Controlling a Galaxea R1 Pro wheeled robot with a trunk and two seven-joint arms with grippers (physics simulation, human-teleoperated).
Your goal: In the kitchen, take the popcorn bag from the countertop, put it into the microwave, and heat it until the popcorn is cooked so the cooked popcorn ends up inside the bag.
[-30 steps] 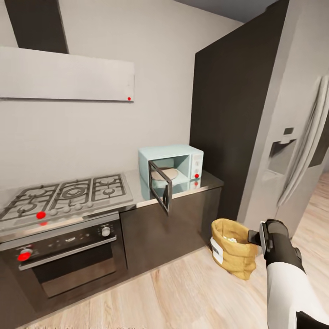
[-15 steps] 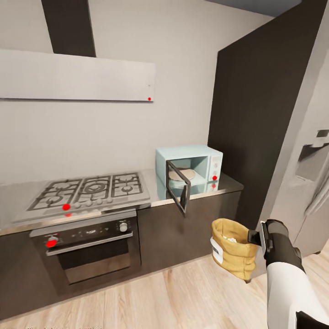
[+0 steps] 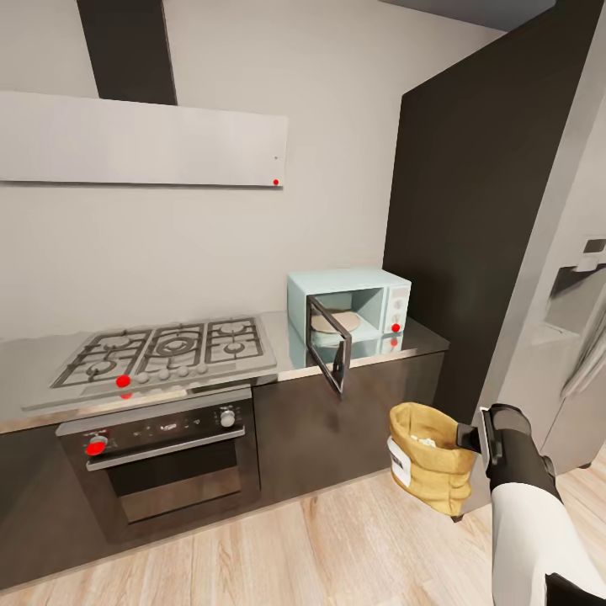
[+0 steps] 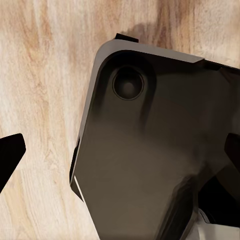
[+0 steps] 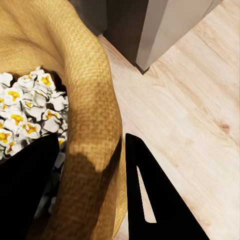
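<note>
- Lower right of the head view: the right gripper (image 3: pixel 468 438) pinches the rim of the popcorn bag (image 3: pixel 429 467), one finger inside and one outside, the bag upright above the wood floor (image 3: pixel 320 547).
- Puffed popcorn (image 5: pixel 27 107) fills it.
- The left gripper's (image 4: pixel 120 160) state: cannot tell.
- Farther, up-left of the bag: the microwave (image 3: pixel 349 311), door open, on the countertop (image 3: pixel 412 341).

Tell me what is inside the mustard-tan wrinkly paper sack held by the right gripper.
The paper sack holds white, yellow-centred popped popcorn near its rim. The right gripper pinches the wall, and one dark finger covers part of the contents; anything deeper is hidden.
</note>
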